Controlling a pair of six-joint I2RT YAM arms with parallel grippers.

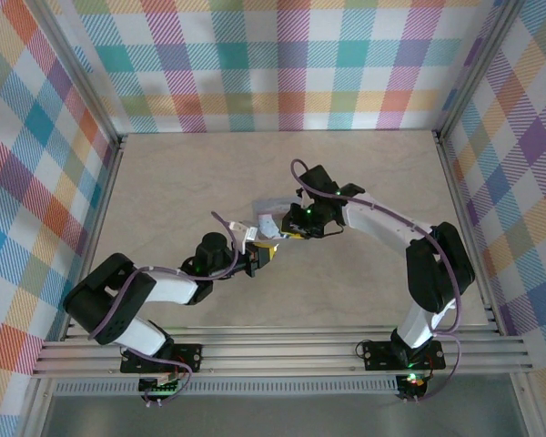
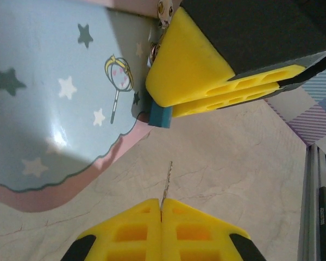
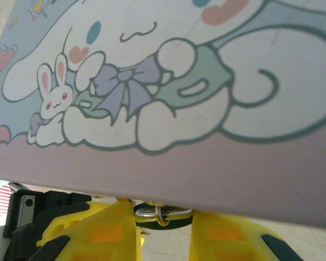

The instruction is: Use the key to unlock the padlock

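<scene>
A: Where is the padlock [image 2: 160, 115]?

B: Over the middle of the table [image 2: 233, 163], in the right gripper [image 3: 163, 216]. The left wrist camera catches only a blue corner of it, peeking out under one yellow finger [image 2: 190, 70] and touching it. From the right wrist, a metal loop and a small ring sit in the gap between the two fingers.

A: So that gripper is clamped on it?

B: It looks so. The fingers stand a little apart with the lock between them.

A: And the key [image 2: 165, 182]?

B: The left gripper [image 2: 161, 202] has its fingers pressed together on it. A thin blade sticks out of the seam and points at the blue corner. Its tip is near the lock but not touching.

A: What is the big pale blue thing?

B: A tin [image 2: 54, 98] printed with stars and a white cartoon figure. It sits just beside the padlock and close to the right gripper's fingers.
</scene>
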